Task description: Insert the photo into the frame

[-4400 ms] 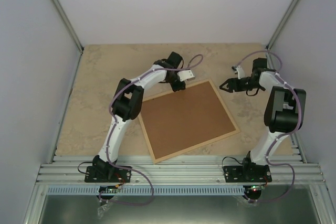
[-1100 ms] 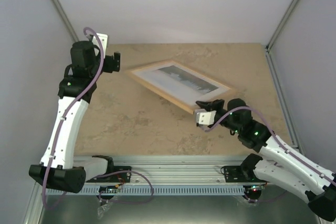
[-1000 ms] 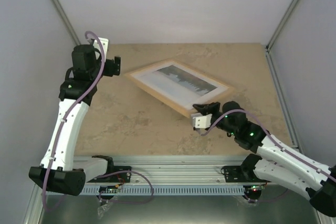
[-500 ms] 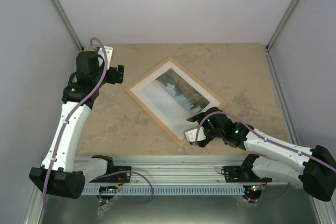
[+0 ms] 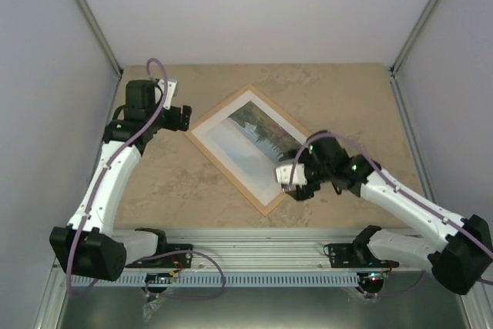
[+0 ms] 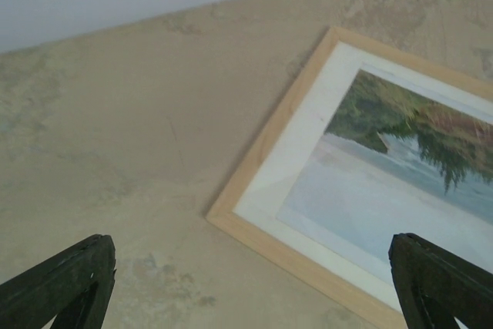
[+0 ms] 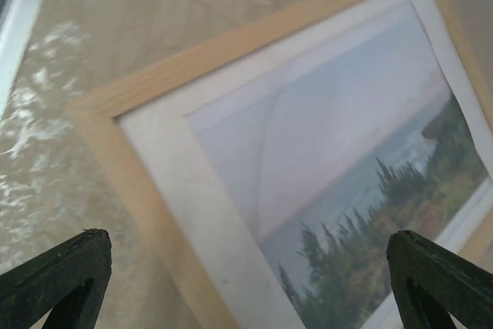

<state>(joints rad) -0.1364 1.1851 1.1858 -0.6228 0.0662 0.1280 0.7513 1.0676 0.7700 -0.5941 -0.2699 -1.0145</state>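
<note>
The frame (image 5: pixel 226 172), pale wood with a thin edge, lies flat and face up in the middle of the table. The photo (image 5: pixel 245 138) shows through its pane: sea, pale sky, dark shrubs, white border. My right gripper (image 5: pixel 299 186) hovers open over the frame's near right part, holding nothing. In the right wrist view the frame's corner (image 7: pixel 231 40) and the photo (image 7: pixel 347 175) lie below the spread gripper (image 7: pixel 246 283). My left gripper (image 5: pixel 183 117) stands open just left of the frame's left corner. The left wrist view shows that wooden edge (image 6: pixel 269 130) and the photo (image 6: pixel 400 175) ahead of the gripper (image 6: pixel 246 290).
The table top (image 5: pixel 154 182) is beige and marbled, with grey walls on three sides. A ribbed metal rail (image 5: pixel 254 248) runs along the near edge, where both arm bases are bolted.
The frame was tilted up in my right gripper and has come down flat, face up. The right gripper has opened, let go and risen. The left gripper has drifted toward the frame's corner.
</note>
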